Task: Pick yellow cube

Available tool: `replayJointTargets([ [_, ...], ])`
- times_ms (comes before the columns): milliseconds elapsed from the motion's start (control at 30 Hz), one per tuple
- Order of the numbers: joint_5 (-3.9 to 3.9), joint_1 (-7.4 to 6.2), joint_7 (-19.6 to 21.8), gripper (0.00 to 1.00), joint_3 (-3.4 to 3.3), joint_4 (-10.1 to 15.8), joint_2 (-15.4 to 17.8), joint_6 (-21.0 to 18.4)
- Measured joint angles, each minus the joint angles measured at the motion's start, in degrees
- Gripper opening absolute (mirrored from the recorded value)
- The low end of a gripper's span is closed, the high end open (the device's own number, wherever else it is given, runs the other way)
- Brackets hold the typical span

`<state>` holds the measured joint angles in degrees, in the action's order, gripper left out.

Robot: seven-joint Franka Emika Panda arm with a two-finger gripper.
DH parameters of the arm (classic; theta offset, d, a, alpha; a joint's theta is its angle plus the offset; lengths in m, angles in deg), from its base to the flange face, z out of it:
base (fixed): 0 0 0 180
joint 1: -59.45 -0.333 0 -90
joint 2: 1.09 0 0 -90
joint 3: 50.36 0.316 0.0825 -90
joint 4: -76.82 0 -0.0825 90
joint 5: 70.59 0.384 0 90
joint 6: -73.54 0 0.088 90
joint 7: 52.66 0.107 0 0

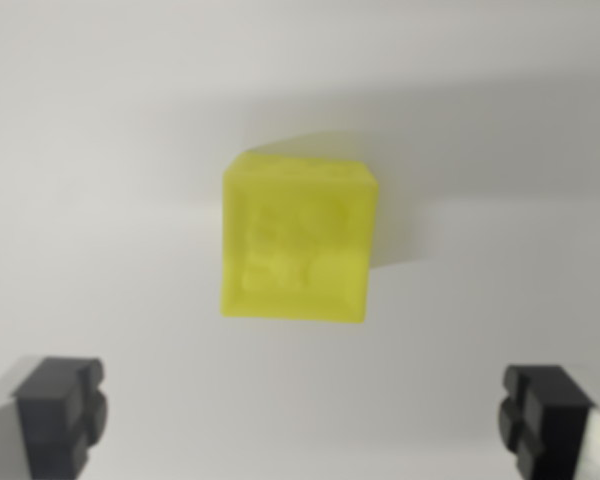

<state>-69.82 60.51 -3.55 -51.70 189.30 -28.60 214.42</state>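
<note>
Two black, blocky fingertip pads are showing at the bottom corners of the wrist view, one at the view's left and one at the view's right, so the pincer is standing wide open and gripping nothing. Beyond the gap between them, the translucent yellow plastic cube is sitting on the plain white tabletop, apart from both pads and roughly centred between them.

Judging from here, the risk is lying in the cube's pose. It is looking slightly turned, with an edge and a narrow side face showing toward the view's top, so if the pads are closing on it without squaring up, they may be catching corners and twisting or squirting it out. Coming down too far short of the cube could also be nudging it away across the smooth tabletop, which is looking slippery. A faint embossed pattern on the cube's top face is too blurred to read.
</note>
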Motion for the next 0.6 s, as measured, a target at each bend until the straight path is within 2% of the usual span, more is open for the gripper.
replayJointTargets([
  [600, 0.35, -0.26, -0.2, 1.00, 0.00, -2.0, -5.9, 3.2],
])
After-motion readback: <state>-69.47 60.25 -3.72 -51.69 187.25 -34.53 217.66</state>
